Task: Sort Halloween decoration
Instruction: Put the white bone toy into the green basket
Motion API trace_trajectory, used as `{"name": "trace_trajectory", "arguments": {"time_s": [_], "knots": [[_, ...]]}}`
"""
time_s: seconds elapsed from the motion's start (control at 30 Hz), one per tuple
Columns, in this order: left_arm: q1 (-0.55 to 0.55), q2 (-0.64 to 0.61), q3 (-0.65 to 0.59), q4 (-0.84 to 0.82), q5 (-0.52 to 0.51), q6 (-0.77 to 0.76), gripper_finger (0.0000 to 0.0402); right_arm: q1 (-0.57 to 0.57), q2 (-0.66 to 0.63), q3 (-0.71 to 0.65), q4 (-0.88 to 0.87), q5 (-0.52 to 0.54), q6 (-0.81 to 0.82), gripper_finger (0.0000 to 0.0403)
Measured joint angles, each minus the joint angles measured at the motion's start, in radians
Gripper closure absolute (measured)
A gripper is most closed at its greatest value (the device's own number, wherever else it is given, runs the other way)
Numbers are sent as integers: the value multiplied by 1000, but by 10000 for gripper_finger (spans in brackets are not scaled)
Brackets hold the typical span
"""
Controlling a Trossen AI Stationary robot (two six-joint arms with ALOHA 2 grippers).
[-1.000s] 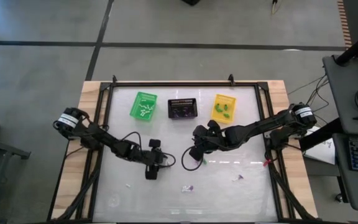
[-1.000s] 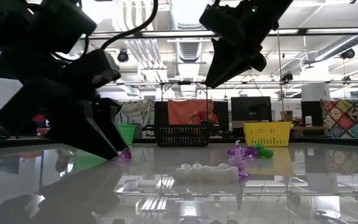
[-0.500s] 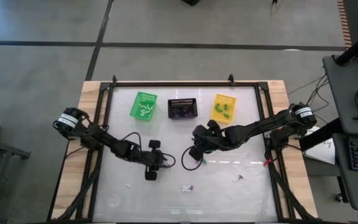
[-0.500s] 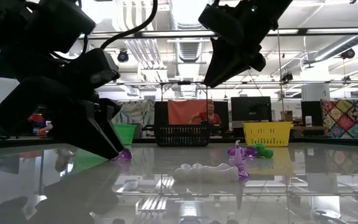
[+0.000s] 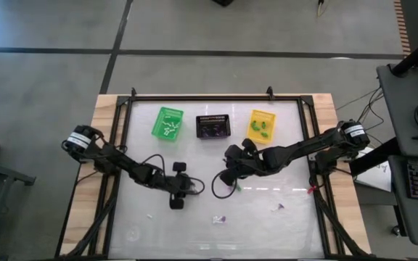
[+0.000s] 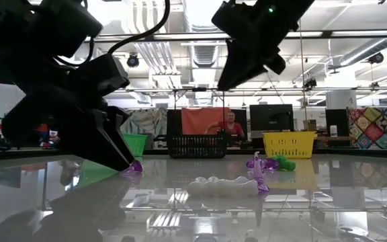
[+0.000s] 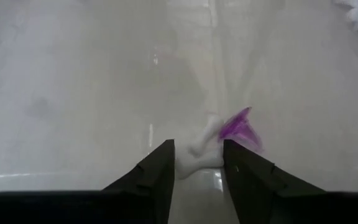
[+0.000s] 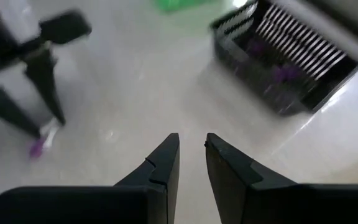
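white trinket (image 7: 199, 155) sits between the left fingers (image 7: 160, 168).

Both tools mid-table: left tool (image 5: 176, 201) nr purple trinket (image 5: 219, 219), right tool (image 5: 226, 179) above.

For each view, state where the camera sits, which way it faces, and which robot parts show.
High: overhead, straight down on the table; both arms whole.
Low: table height, level toward the black basket; arms enter from above.
Left wrist: past left gripper onto a white trinket.
Right wrist: past right gripper toward the black basket, shared with low.
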Motion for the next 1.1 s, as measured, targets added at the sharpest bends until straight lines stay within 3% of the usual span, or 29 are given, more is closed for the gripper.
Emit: {"name": "trace_trajectory", "arguments": {"time_s": [0.07, 0.2, 0.27, 0.4, 0.77, 1.1], "knots": [[1, -6, -1, 4, -8, 7, 283, 9, -4, 12, 30, 108, -21, 332], [1, -17, -2, -3, -17, 12, 282, 40, -13, 51, 64, 529, -123, 338], [2, -21, -3, -7, -18, 13, 282, 44, -13, 69, 59, 618, -130, 339], [-5, -23, -2, -21, -26, 5, 282, 71, -15, 108, 79, 518, -130, 339], [-6, -31, -1, -34, -45, 13, 289, 111, -6, 62, 74, 511, -110, 339], [-5, -34, -1, -47, -50, 14, 371, 111, -1, 60, 74, 512, -109, 339]]}}
